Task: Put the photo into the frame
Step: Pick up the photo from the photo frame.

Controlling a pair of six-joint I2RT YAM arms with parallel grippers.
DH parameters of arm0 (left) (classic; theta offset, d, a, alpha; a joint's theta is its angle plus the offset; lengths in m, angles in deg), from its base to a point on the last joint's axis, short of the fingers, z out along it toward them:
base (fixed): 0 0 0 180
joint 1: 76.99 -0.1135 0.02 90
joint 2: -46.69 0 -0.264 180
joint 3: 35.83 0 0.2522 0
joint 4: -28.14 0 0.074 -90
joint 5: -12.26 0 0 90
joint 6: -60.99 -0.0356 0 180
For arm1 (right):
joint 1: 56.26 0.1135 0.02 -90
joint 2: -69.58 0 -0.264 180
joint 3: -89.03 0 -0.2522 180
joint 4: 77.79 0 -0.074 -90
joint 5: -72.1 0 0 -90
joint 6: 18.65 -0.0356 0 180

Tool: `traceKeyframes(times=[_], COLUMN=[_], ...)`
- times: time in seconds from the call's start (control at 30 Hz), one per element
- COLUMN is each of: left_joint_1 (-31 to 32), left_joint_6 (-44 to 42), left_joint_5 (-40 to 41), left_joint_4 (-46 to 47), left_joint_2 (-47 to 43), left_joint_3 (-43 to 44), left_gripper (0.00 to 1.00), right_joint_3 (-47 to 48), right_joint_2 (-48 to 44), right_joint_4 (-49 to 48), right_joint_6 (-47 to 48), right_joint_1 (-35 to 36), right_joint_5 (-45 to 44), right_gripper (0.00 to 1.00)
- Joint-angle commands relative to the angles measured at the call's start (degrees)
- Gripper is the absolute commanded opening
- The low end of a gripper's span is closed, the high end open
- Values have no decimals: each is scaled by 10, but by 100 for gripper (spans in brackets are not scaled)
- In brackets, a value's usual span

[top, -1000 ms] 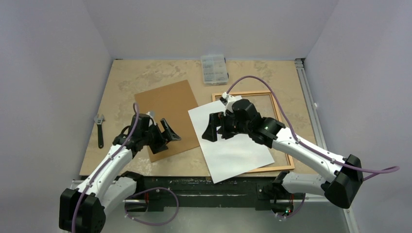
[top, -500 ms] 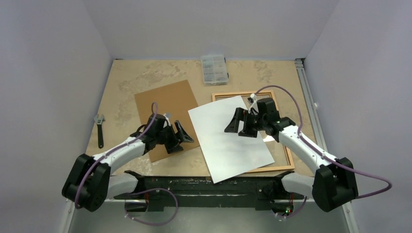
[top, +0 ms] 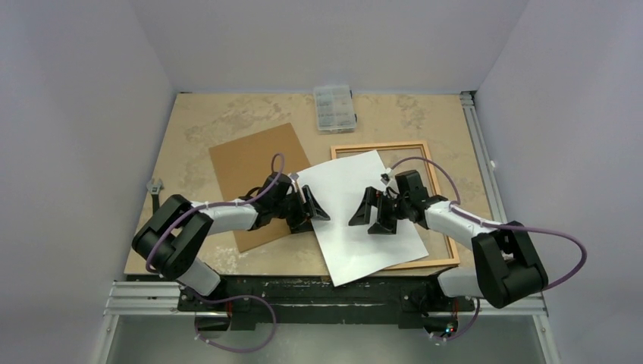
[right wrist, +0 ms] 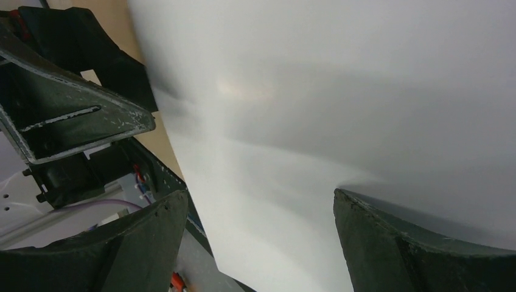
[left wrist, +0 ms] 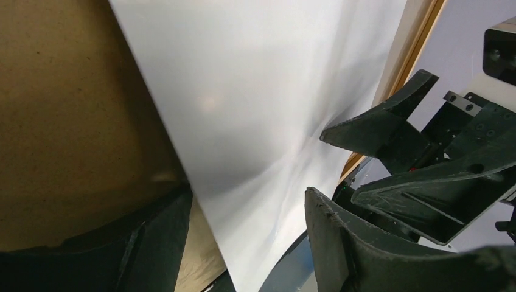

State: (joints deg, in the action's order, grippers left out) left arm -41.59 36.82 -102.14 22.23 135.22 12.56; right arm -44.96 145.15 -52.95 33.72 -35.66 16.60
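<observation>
Photo lies white back up at the centre of the top view, skewed. Its right part lies across the left and lower rails of the frame, and its left edge is at the brown backing board. My left gripper has its jaws apart, astride that left edge: one finger over the board, the other over the white sheet. My right gripper sits low over the sheet's middle, jaws wide apart, nothing held.
</observation>
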Motion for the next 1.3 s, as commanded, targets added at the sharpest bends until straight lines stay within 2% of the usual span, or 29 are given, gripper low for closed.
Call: traceKeyframes(times=[0.0,0.27,0.5,0.67,0.77,0.87,0.97,1.0,1.27], left_joint_1=[6,20,29,37,44,47,48,48,43], left_joint_6=[12,23,20,13,14,10,-1,-7,-59], left_joint_5=[31,52,83,95,95,98,116,126,222], left_joint_4=[38,68,31,11,12,3,-37,-60,-276], left_joint_2=[11,-54,-93,-73,-51,-44,-64,-77,-210], left_joint_3=[6,-2,7,21,31,40,46,49,92], left_gripper=[66,62,49,42,33,19,3,0,0], right_joint_3=[-16,-17,-9,-2,8,26,54,64,110], right_joint_2=[12,7,-12,-31,-39,-49,-63,-68,-86], right_joint_4=[-50,-52,-46,-44,-33,0,47,62,127], right_joint_6=[-10,-13,-21,-28,-24,-5,29,39,82], right_joint_1=[-1,-2,-1,-1,-1,-1,-1,-1,-2], right_joint_5=[17,17,22,28,25,4,-38,-53,-113], right_gripper=[88,88,89,90,90,91,92,92,94])
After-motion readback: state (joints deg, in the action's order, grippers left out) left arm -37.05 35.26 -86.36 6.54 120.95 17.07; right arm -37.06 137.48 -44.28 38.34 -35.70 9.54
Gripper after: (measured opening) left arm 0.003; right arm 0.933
